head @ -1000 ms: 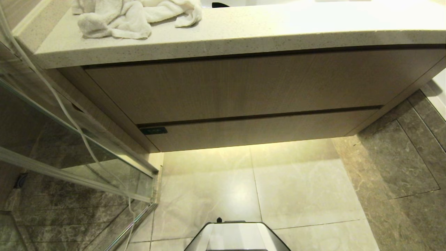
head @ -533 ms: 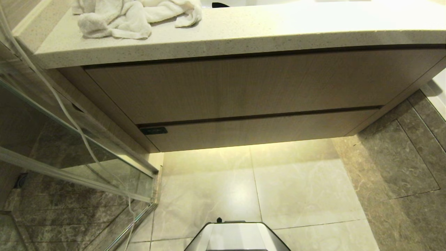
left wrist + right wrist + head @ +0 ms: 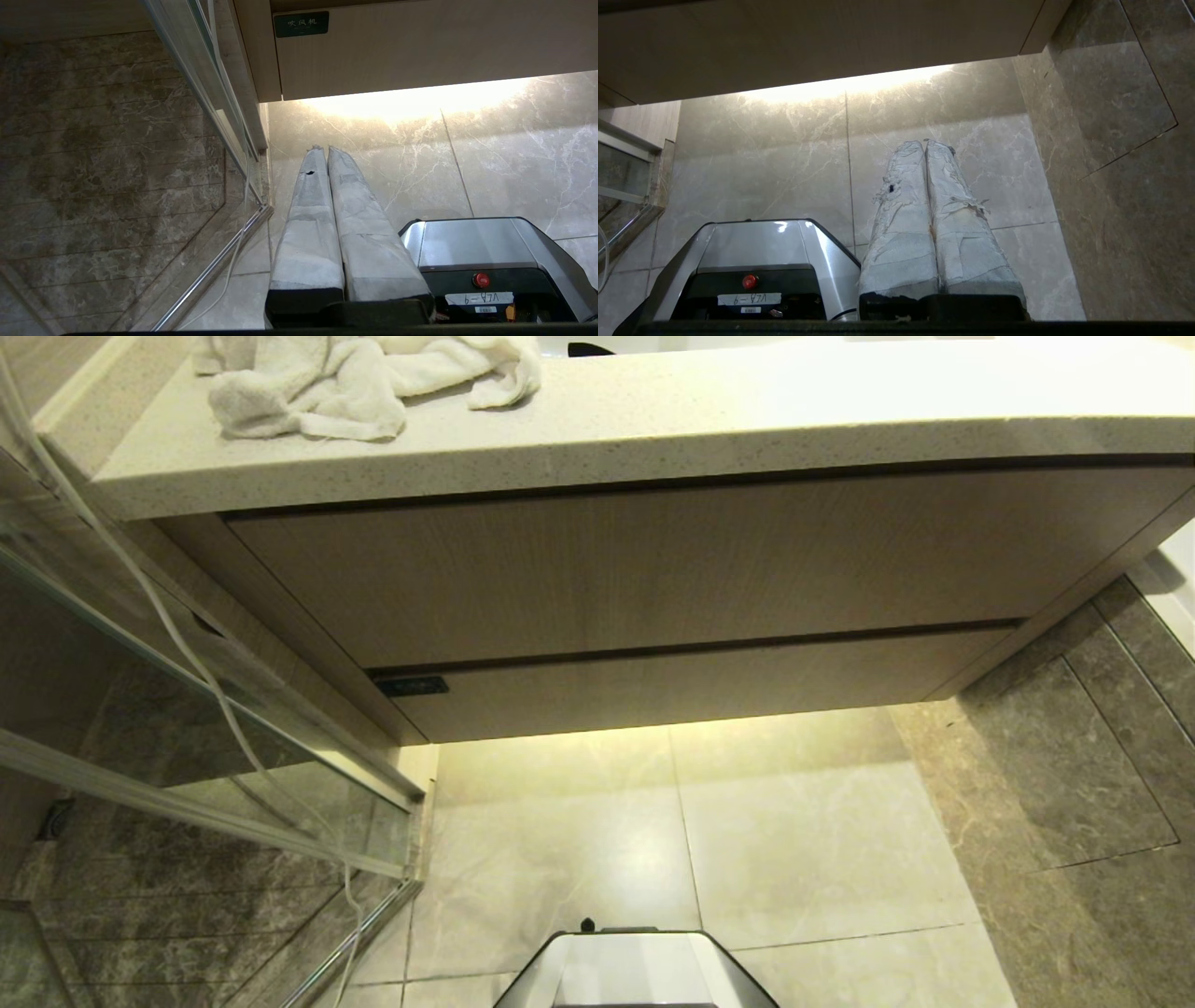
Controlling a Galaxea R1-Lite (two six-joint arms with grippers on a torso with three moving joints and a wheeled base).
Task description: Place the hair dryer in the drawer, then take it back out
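Note:
The drawer (image 3: 691, 683) is the shallow lower wood-grain front of the vanity, closed, with a small black label (image 3: 411, 686) at its left corner; the same drawer (image 3: 420, 51) shows in the left wrist view. The hair dryer is out of view. Neither arm shows in the head view. My left gripper (image 3: 325, 148) hangs low over the pale floor, its taped fingers pressed together and empty. My right gripper (image 3: 925, 142) hangs the same way on the other side, shut and empty.
A crumpled white towel (image 3: 355, 378) lies on the speckled countertop (image 3: 653, 420). A taller plain panel (image 3: 635, 569) sits above the drawer. A glass shower screen (image 3: 168, 728) with a white cord (image 3: 187, 653) stands at the left. My base (image 3: 635, 971) is near the bottom edge.

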